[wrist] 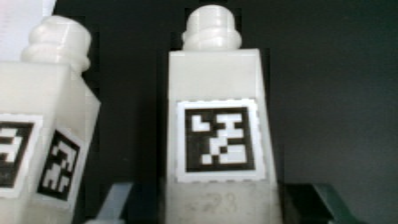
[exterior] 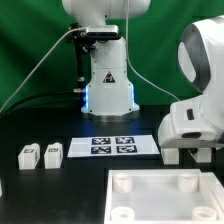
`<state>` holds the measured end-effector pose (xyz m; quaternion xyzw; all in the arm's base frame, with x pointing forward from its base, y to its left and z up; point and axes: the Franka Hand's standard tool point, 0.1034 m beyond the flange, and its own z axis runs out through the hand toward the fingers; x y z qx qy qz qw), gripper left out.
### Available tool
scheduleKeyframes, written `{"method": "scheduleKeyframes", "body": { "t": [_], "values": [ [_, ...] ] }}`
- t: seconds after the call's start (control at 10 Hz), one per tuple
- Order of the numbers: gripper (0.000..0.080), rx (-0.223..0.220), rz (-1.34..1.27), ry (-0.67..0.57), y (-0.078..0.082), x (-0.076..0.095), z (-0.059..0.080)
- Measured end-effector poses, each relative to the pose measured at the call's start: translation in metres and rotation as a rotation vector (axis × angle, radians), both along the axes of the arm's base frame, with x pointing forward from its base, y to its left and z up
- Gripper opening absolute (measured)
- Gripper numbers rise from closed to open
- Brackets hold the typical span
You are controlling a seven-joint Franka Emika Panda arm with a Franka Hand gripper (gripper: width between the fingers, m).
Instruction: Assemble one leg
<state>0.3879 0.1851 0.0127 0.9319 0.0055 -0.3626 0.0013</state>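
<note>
In the wrist view a white leg [wrist: 217, 120] with a black-and-white tag and a rounded peg end lies on the black table, straight between my two fingers. My gripper [wrist: 222, 203] is closed on the leg: one dark finger [wrist: 118, 200] and the other stand on either side of the leg. A second leg [wrist: 45, 130] lies close beside it. In the exterior view my gripper [exterior: 188, 152] is low over the table at the right, and the legs under it are partly hidden. Two more legs [exterior: 28, 154] [exterior: 52, 152] lie at the left.
The marker board [exterior: 122, 146] lies in the middle of the table. The large white tray-like piece [exterior: 150, 182] with corner sockets is at the front. The robot base [exterior: 108, 85] stands behind, with cables at the left.
</note>
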Motion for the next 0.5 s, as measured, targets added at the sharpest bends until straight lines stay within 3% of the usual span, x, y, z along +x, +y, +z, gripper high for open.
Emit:
{"method": "scheduleKeyframes", "body": {
  "t": [0.5],
  "values": [
    [0.0291, 0.000, 0.000, 0.000, 0.0000, 0.0000, 0.0000]
  ]
}}
